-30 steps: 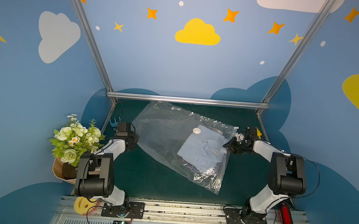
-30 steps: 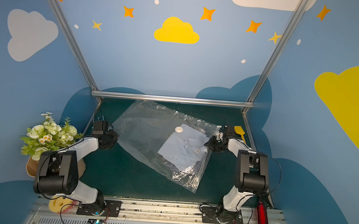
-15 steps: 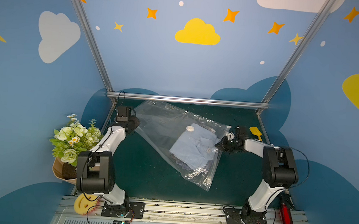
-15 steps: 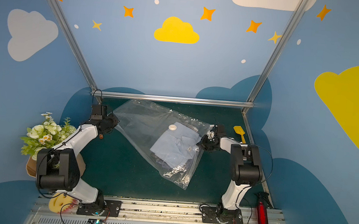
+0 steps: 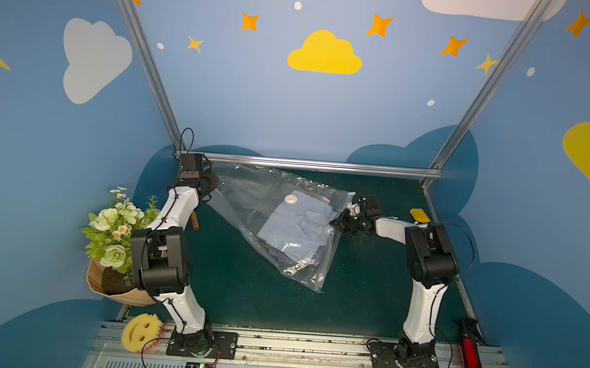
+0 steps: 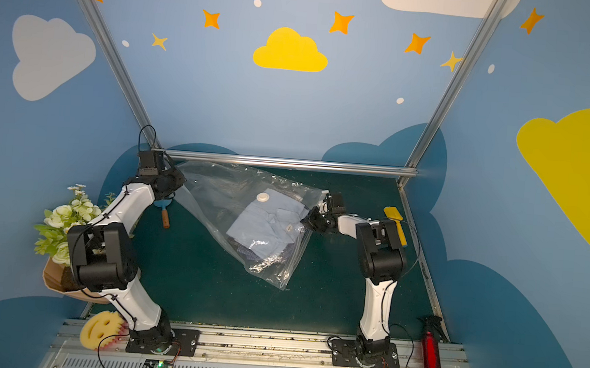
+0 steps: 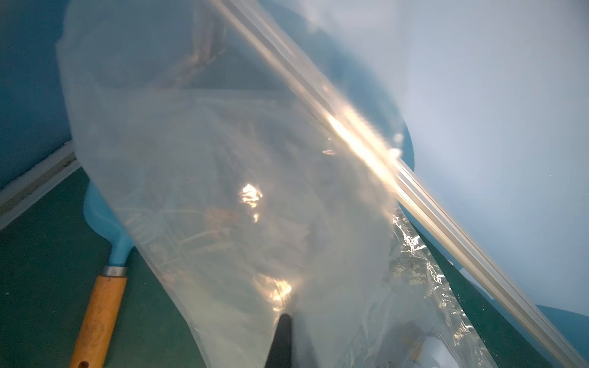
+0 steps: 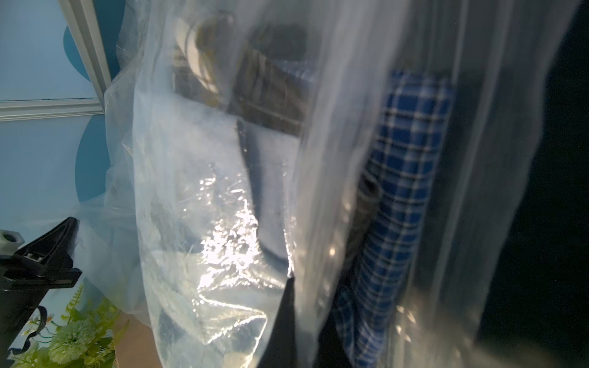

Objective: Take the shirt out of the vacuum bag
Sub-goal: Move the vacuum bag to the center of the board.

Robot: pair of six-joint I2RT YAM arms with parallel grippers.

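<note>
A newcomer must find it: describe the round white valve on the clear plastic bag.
Over the dark green tabletop, a large clear crinkly plastic vacuum bag is held at a slant. The valve sits on its top face, at the far corner of the folded pale blue shirt inside. It is a solid white disc on see-through film.

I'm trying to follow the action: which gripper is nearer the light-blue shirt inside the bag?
Right. The right gripper pinches the vacuum bag at its edge, just beside the shirt; the left gripper holds the bag's opposite corner, well away from it.
</note>
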